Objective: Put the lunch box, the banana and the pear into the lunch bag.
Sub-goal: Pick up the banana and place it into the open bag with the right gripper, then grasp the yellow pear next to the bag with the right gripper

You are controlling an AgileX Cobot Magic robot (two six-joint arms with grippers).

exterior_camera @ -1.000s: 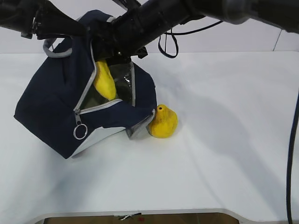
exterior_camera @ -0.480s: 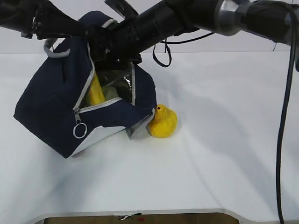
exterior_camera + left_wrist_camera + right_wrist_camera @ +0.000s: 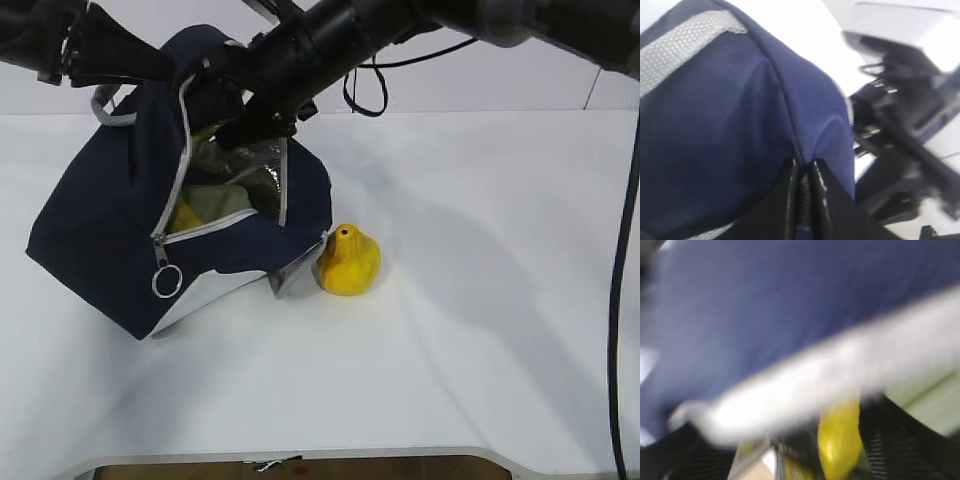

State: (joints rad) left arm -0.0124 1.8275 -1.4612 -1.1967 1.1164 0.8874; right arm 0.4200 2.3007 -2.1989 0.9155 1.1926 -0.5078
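Note:
The navy lunch bag point(image 3: 100, 220) lies tilted on the table with its zipped mouth gaping toward the exterior camera. My left gripper point(image 3: 170, 65) is shut on the bag's top edge, and the left wrist view shows its jaws point(image 3: 803, 195) pinching navy fabric point(image 3: 715, 125). My right gripper point(image 3: 238, 112) hangs at the top of the opening, open. The blurred right wrist view shows its fingers wide apart point(image 3: 790, 445). The banana point(image 3: 185, 216) point(image 3: 840, 440) lies low inside the bag. A pale green surface, seemingly the lunch box point(image 3: 222, 197), shows behind it. The pear point(image 3: 348, 262) stands outside, touching the bag's right corner.
The grey zipper's ring pull point(image 3: 165, 282) dangles at the bag's front. A grey handle loop point(image 3: 105, 105) sticks out at the upper left. A black cable point(image 3: 622, 320) hangs down the right edge. The white table point(image 3: 480, 330) ends at a front edge near the bottom.
The banana has gone from my right gripper's hold at the top of the opening down into the bag. The right gripper has opened and stays at the bag's mouth.

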